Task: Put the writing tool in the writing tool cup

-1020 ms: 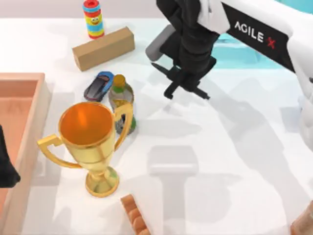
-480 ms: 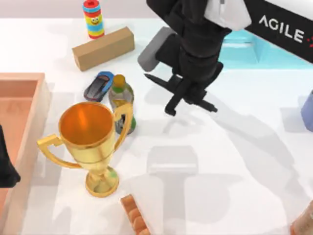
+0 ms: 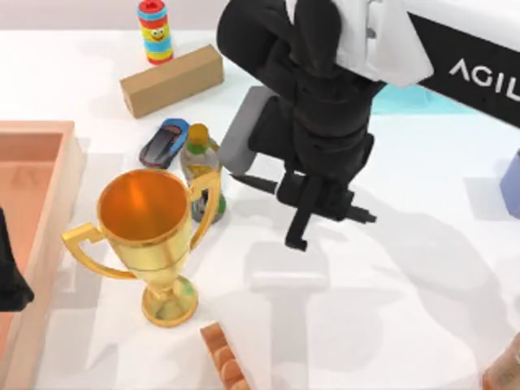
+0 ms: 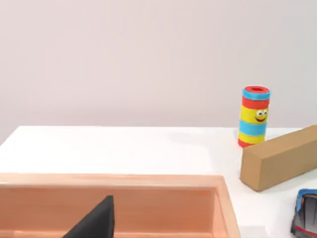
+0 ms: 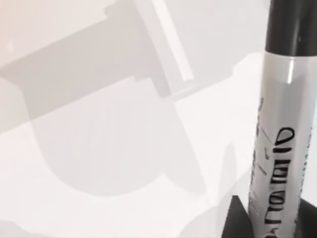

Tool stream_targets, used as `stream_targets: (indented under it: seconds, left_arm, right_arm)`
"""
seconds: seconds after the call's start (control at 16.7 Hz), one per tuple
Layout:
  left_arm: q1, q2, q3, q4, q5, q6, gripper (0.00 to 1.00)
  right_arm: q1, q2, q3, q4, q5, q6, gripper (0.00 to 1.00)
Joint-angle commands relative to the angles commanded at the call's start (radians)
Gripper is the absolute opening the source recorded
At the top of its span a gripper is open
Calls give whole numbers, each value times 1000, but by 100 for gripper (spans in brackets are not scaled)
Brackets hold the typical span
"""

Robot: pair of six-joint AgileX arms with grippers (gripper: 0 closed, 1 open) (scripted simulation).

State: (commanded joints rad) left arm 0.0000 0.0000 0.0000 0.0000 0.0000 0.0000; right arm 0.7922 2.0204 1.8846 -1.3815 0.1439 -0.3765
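- Starting at the left edge of the surface, you see a wooden tray with the left gripper parked over it as a dark shape. You cannot tell whether it is clenched or released.
- Just right of the tray stands a large gold trophy, upright, with two handles. One handle points toward the tray.
- Behind the trophy, a blue toy car lies beside a small bottle with a yellow cap. The bottle sits close against the trophy's right handle.
- Farther back you find a striped toy cylinder with a smiling face, standing upright. A tan block lies at a slant just in front of it, and the two are near each other but apart.
- At the near edge, right of the trophy's foot, a brown ridged object is cut off by the frame.
- Over the middle of the surface, your right arm reaches in from the upper right. The right gripper hangs above bare surface, just right of the bottle, and is clamped on the marker.
- The marker is off the surface and held crosswise in the top view. In the right wrist view you see its white label band with black print, its black end beyond the band, and its shadow on the surface below.
- Behind the arm, a teal open rack stands on the surface.
- At the right edge, the periwinkle-blue cup is partly in view, well apart from the marker.
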Motion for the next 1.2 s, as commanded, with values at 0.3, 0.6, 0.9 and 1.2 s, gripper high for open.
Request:
stream_targets:
  seconds: [0.3,0.6,0.9,1.2]
  left_arm:
    - [0,0,0,0,0,0,100]
    - [0,0,0,0,0,0,100]
    - [0,0,0,0,0,0,100]
    - [0,0,0,0,0,0,100]
  right_arm:
    - [-35,-11,-5,59,-49,11,0]
    - [-207,-38,-71,368,-291,84,0]
    - [-448,-49,-223,936,-659,243,0]
    - [-691,-40,-428,1687,-1063,458,0]
